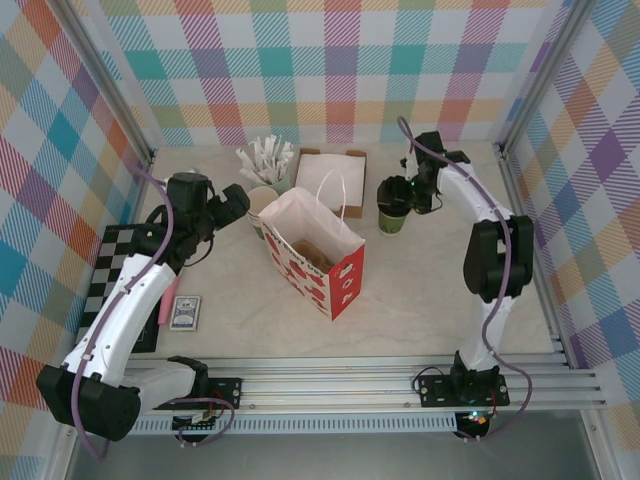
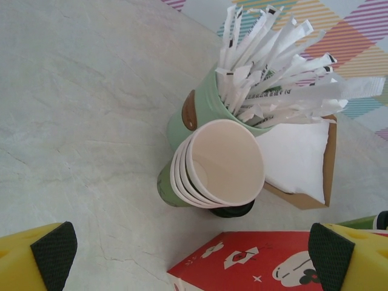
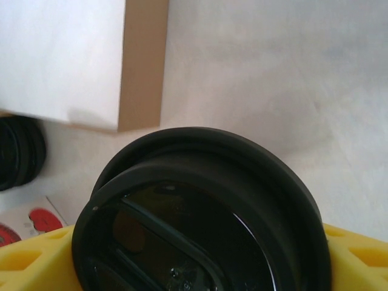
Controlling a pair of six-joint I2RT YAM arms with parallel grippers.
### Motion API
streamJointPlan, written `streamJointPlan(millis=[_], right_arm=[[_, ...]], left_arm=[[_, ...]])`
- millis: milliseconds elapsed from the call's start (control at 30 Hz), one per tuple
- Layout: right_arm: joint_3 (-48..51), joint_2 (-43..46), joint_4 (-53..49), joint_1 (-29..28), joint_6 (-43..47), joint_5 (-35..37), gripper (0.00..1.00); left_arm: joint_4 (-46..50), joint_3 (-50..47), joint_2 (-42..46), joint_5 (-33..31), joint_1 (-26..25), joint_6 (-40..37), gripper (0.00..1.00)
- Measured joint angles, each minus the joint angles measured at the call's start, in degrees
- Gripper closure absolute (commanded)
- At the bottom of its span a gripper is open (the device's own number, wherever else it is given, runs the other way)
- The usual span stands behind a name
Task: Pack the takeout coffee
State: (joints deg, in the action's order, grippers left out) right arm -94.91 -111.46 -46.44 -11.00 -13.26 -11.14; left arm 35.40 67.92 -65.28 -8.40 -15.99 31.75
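The takeout coffee (image 1: 392,218), a dark-green cup with a black lid (image 3: 206,200), is held just off the table right of the red-and-white paper bag (image 1: 315,255). My right gripper (image 1: 402,195) holds it from the right. In the right wrist view the right gripper (image 3: 194,260) has a yellow finger (image 3: 36,257) pressed against each side of the lid, shut on it. My left gripper (image 1: 235,205) hovers open left of the bag; in the left wrist view the left gripper (image 2: 193,254) holds nothing, above the bag's red side (image 2: 260,264).
A stack of cream cups (image 2: 224,160) leans beside a pale-green cup of white packets (image 2: 206,109), with black lids (image 2: 233,211) under them. A cardboard box of napkins (image 1: 328,172) sits behind the bag. A checkerboard (image 1: 110,280) and card deck (image 1: 185,312) lie at the left.
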Motion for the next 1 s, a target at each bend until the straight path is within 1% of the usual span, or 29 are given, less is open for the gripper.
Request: streamJointPlan(millis=[167,333,433,533,733,800,867,1000], right_arm=[[10.8,6.6,3.1,-0.6,0.0,0.8,0.18],[17.2,11.0,7.0,-1.1,0.0,1.0,0.17],[19.4,12.6,8.3,-1.4,-0.1,1.0,0.16],[20.6,13.5,9.0,-1.8,-0.2,1.1,0.15],[20.7,13.7,8.6,-1.9,0.1,1.3,0.04],[20.5,13.7,8.0,-1.9,0.2,1.9,0.02],[20.1,13.8,7.3,-2.1,0.2,3.2,0.0],[18.6,14.0,4.8,-2.7,-0.2,6.8,0.0]], left_arm=[[0.4,1.0,-1.5,2.8,0.0,0.2,0.0],[2.8,5.2,-5.7,6.2,-0.1,0.4,0.08],[5.2,6.5,-6.6,7.3,-0.7,0.8,0.1],[8.4,7.9,-6.8,8.0,-2.3,1.2,0.11],[10.9,9.7,-6.9,9.6,-6.3,1.3,0.11],[11.1,9.7,-7.0,10.1,-7.1,1.3,0.12],[11.3,9.9,-7.4,10.4,-7.6,1.4,0.16],[12.5,11.4,-9.3,10.5,-8.4,1.5,0.31]])
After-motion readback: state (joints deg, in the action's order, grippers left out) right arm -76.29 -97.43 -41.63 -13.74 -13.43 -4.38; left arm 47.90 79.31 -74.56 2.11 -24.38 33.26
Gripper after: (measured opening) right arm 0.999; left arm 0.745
